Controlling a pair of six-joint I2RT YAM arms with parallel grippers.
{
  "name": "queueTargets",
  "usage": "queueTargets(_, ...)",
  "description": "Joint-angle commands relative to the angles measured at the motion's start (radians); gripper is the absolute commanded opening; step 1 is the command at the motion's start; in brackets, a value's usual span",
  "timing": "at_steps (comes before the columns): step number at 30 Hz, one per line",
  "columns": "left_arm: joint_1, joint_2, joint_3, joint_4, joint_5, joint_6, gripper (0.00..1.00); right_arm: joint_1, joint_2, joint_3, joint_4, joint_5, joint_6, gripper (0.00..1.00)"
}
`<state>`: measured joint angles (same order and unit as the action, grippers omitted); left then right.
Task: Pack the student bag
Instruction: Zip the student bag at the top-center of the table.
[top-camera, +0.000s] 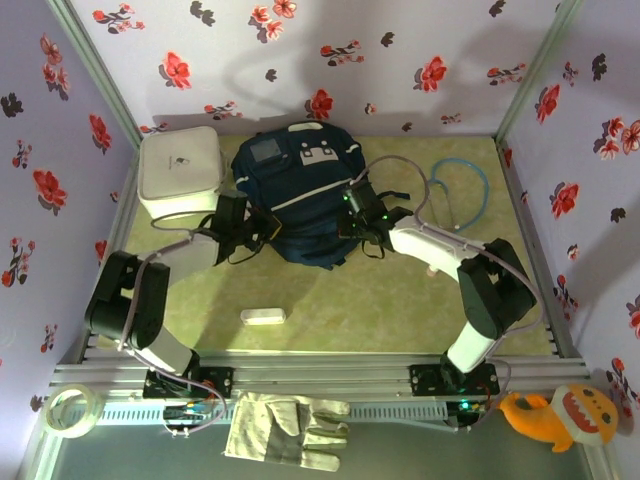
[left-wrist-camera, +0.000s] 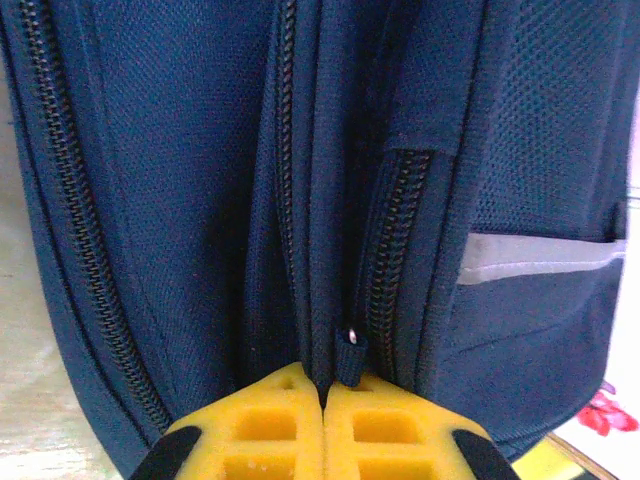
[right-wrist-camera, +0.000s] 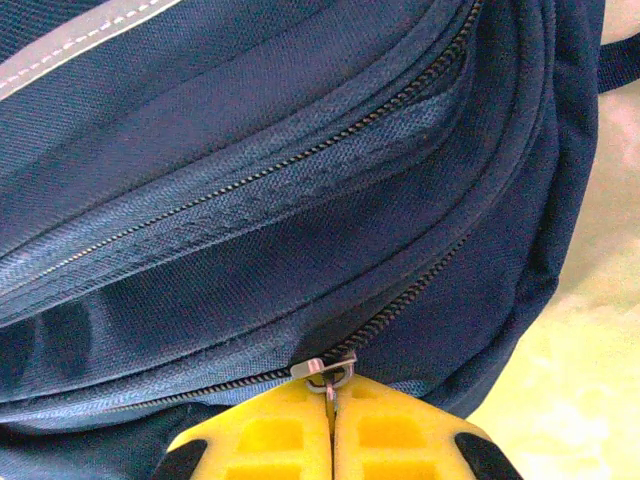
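Observation:
The student bag, dark navy with white trims, lies at the back middle of the table. My left gripper is at the bag's near left side. In the left wrist view its yellow fingers are shut on a fold of the bag's navy fabric, just left of a small dark zip tab. My right gripper is at the bag's right side. In the right wrist view it is shut on the metal zipper pull of a closed zip on the bag.
A white rounded box stands left of the bag. A small white object lies on the mat near the front. A blue stethoscope lies at the back right. A glove, a tape roll and an orange toy lie beyond the front rail.

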<state>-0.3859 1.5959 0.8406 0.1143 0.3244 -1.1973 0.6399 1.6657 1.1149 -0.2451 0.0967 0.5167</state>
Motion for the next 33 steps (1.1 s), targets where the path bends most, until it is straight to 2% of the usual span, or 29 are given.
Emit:
queueTargets(1,0.017,0.047,0.100,-0.066,-0.009,0.143,0.00,0.034,-0.058,-0.035,-0.058,0.036,0.005,0.00)
queueTargets(4,0.024,0.078,0.161,-0.118,-0.019,0.209,0.00,0.100,-0.072,-0.044,-0.061,0.031,-0.012,0.00)
queueTargets(6,0.035,0.092,0.188,-0.138,-0.034,0.241,0.04,0.139,-0.074,-0.044,-0.056,0.024,-0.001,0.00)
queueTargets(9,0.053,0.090,0.210,-0.160,-0.074,0.281,0.20,0.187,-0.066,-0.045,-0.019,0.000,0.036,0.00)
queueTargets(11,0.071,0.079,0.215,-0.175,-0.097,0.304,0.26,0.212,-0.047,-0.038,0.019,-0.025,0.069,0.00)
queueTargets(16,0.102,-0.007,0.153,-0.191,-0.100,0.298,0.49,0.254,0.025,0.030,0.083,-0.058,0.119,0.00)
queueTargets(17,0.107,-0.027,0.132,-0.192,-0.085,0.291,0.51,0.256,0.042,0.046,0.093,-0.062,0.128,0.00)
queueTargets(21,0.126,-0.098,0.056,-0.136,0.043,0.224,0.57,0.260,0.084,0.086,0.132,-0.079,0.146,0.00)
queueTargets(26,0.118,-0.082,-0.063,0.132,0.248,0.021,0.58,0.260,0.106,0.113,0.131,-0.080,0.150,0.00)
queueTargets(30,0.099,-0.031,-0.135,0.321,0.289,-0.115,0.53,0.260,0.106,0.111,0.141,-0.077,0.160,0.00)
queueTargets(33,0.089,0.006,-0.149,0.362,0.287,-0.145,0.48,0.260,0.105,0.107,0.156,-0.089,0.166,0.00)
